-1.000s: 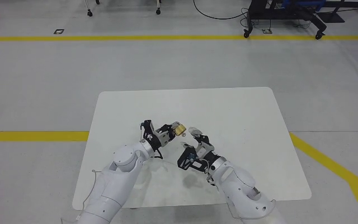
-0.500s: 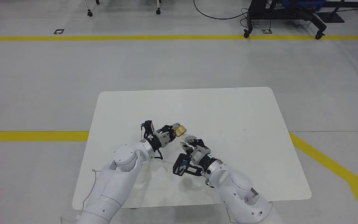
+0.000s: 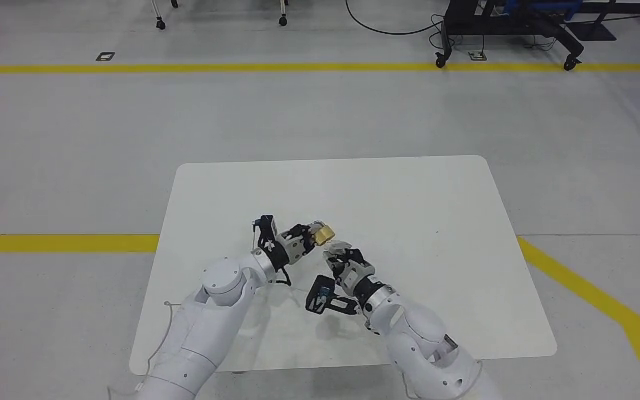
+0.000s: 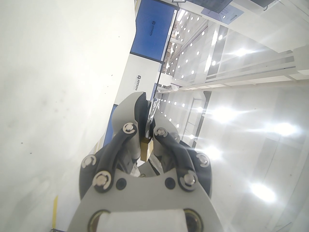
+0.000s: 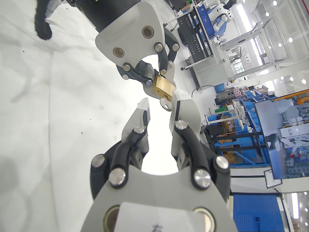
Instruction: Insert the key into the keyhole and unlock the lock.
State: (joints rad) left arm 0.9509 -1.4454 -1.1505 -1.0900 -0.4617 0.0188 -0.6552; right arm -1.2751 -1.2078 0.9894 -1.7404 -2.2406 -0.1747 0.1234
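A small brass lock (image 5: 163, 88) is held above the white table (image 3: 430, 200) by my left gripper (image 5: 158, 77), which is shut on it. The silver key (image 5: 166, 103) sticks out of the lock's bottom face. My right gripper (image 5: 161, 101) is open, with its fingers on either side of the key's head; one fingertip (image 5: 179, 96) is right against it. From the top, the lock (image 3: 322, 233) sits at the left gripper (image 3: 312, 234), and the right gripper (image 3: 336, 252) is just below it. In the left wrist view the lock (image 4: 146, 149) is pinched between the fingers (image 4: 131, 112).
The table's front edge (image 3: 300, 365) runs close under both arms. Yellow floor lines (image 3: 80, 242) run past the table, and a wheeled rack (image 3: 510, 30) stands far behind.
My right arm has swung its wrist left and toward the front edge, bringing its gripper closer under the lock. The left arm and the lock have stayed put.
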